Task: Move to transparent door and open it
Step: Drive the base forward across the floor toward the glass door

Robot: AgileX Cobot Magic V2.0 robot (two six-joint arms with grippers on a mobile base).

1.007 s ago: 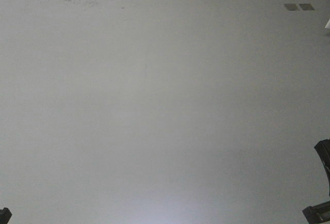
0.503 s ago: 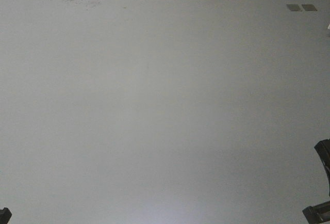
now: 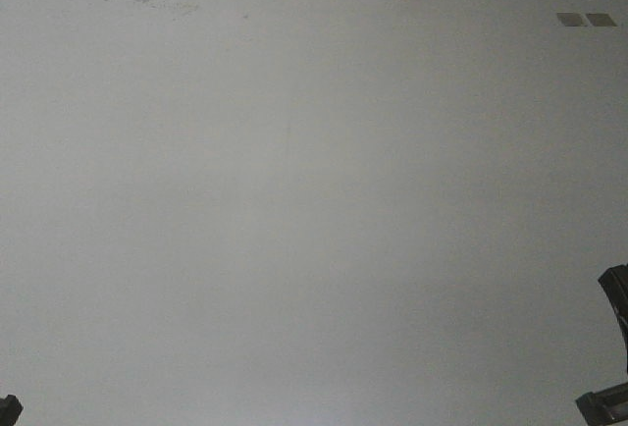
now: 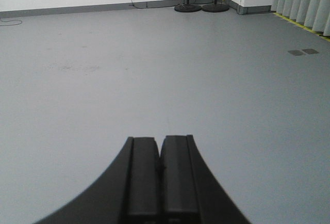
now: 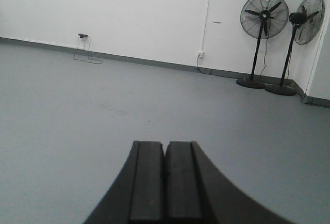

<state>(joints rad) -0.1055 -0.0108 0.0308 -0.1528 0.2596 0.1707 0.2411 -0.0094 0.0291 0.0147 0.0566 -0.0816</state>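
grey floor [image 3: 294, 200] fills the front view; left gripper [image 4: 160, 149] and right gripper [image 5: 165, 152] both pinched closed on nothing, aimed at 12 o'clock. past them only fans [image 5: 264, 17] at 1 o'clock and blinds [image 4: 304, 2] at 2; transparent door in no view, so best turn on the spot to find it before reaching.

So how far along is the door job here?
Nothing looks done: no door shows in any view, only grey floor and two fans. In hand: the floor plates have drifted since earlier, so the base is moving. The left pincer and right pincer are shut. Reaching and opening remain.
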